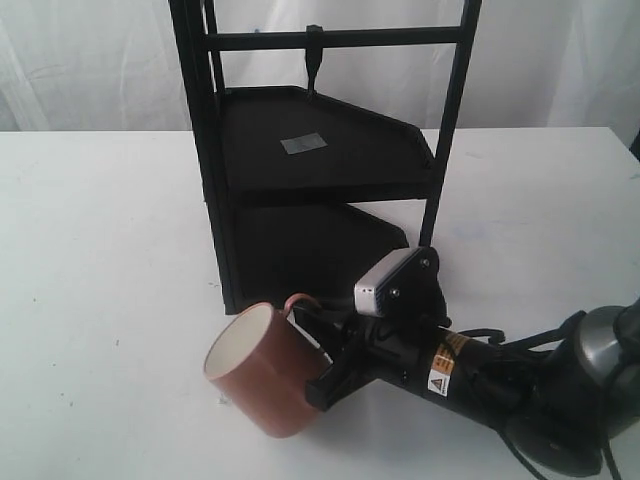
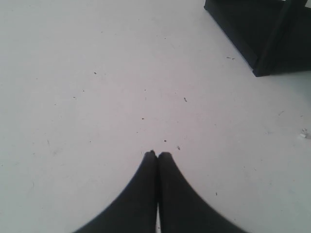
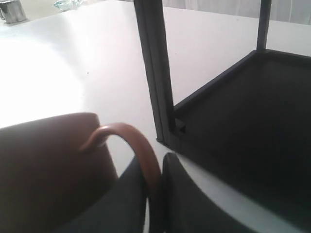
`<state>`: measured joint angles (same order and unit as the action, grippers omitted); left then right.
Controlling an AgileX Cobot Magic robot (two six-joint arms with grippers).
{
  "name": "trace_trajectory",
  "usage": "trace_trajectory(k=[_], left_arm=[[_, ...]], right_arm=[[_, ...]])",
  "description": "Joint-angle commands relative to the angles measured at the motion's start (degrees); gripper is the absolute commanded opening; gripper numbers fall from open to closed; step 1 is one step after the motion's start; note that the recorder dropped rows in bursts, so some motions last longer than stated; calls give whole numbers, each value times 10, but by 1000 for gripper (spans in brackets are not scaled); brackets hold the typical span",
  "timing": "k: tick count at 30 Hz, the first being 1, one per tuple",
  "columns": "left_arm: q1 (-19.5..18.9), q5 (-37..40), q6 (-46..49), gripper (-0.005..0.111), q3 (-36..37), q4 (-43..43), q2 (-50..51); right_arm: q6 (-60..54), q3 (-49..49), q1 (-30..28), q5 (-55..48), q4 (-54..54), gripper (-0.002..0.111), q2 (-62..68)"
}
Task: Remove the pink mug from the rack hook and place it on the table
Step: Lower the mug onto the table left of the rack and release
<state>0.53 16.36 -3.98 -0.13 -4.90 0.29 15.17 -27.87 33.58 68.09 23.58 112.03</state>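
The pink mug (image 1: pixel 262 372) lies tilted in front of the black rack (image 1: pixel 330 150), its cream inside facing up and left. It is very low over the white table (image 1: pixel 100 250); I cannot tell whether it touches. My right gripper (image 1: pixel 322 352) is shut on the mug's loop handle (image 3: pixel 138 143), and the mug body (image 3: pixel 48 160) fills the side of the right wrist view. The rack hook (image 1: pixel 314 58) on the top crossbar is bare. My left gripper (image 2: pixel 157 154) is shut on nothing, above bare table (image 2: pixel 97 87); the exterior view does not show it.
A grey label (image 1: pixel 303 144) lies on the rack's upper shelf. The rack's front post (image 3: pixel 155 73) and lower shelf stand close beside the right gripper. A rack corner (image 2: pixel 262 34) shows in the left wrist view. A metal cup (image 3: pixel 12 10) stands at the table's far edge.
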Motion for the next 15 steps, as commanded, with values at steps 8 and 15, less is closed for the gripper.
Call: trace_trajectory(k=[8,15], left_arm=[[1,0,-1,0,1,-4,-3],[1,0,-1,0,1,-4,-3]], right_arm=[[0,-7,-3,19,30,0,34],[1,6,-3,19,23,0,27]])
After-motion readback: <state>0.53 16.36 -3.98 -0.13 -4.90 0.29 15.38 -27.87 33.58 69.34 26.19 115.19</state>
